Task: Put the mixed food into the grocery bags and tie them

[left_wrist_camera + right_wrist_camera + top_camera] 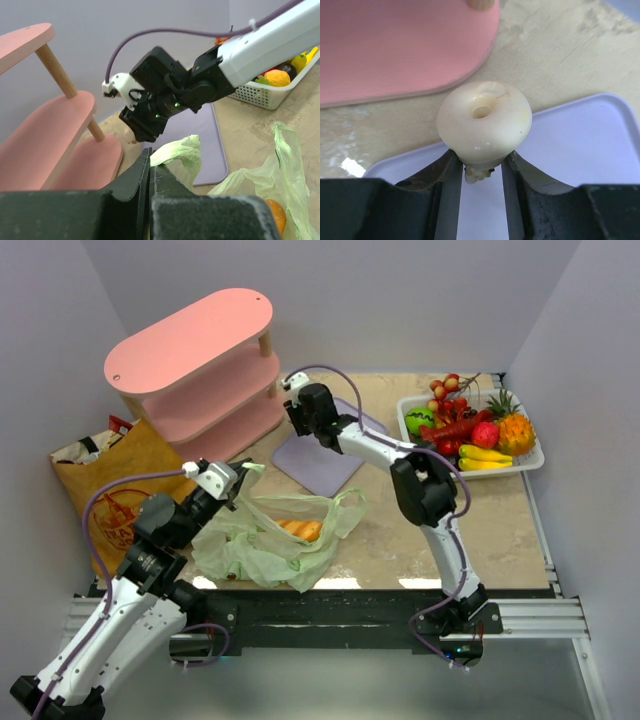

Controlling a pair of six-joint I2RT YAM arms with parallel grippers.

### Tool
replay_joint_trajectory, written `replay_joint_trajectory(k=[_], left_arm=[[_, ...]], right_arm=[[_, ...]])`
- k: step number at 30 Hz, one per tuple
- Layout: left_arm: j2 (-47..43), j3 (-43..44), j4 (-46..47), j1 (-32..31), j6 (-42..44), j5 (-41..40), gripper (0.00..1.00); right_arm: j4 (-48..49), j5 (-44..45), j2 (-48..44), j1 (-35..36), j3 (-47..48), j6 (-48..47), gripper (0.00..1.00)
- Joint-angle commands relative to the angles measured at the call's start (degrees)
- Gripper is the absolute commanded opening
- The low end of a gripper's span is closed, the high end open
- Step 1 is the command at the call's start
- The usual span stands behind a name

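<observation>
Your right gripper [482,159], half closed, pinches the stem of the pale round piece [484,119] above the purple mat [580,145]. The plastic bag [250,545] lies at 6 o'clock from it, handle clamped in the fully closed left gripper [150,166].

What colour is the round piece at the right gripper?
Pale cream: the round piece at the right gripper. Clearest in the right wrist view.
</observation>
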Motion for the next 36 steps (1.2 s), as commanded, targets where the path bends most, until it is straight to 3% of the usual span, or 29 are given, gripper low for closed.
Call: replay_joint_trajectory(k=[1,9,13,19,25,36], left_arm=[[0.34,-0.27,2.24,0.27,-0.42,0.84,0.0],[-1.14,-0.97,3.12,0.27,-0.86,-2.93,0.0],[-1.85,-1.41,3.83,0.36,-0.95,-3.64,0.0],[-1.76,-1.33,3.65,0.27,-0.86,-2.94,0.0],[-1.24,-1.41,3.83,0.27,-0.95,-2.24,0.0],[-1.06,-1.5,4.0,0.27,-1.3,-0.65,0.0]], right_arm=[[9.56,-2.62,-15.77,0.19,-9.34,-0.31,0.31],[16.61,-16.57,-44.69,6.07,-40.88,5.32,0.29],[11.26,-15.99,-53.13,11.25,-46.88,4.97,0.29],[4.49,-17.3,-56.93,15.92,-52.95,3.65,0.29],[4.3,-18.53,-60.01,17.06,-59.19,4.96,0.29],[6.93,-24.06,-53.68,21.37,-56.31,2.59,0.31]])
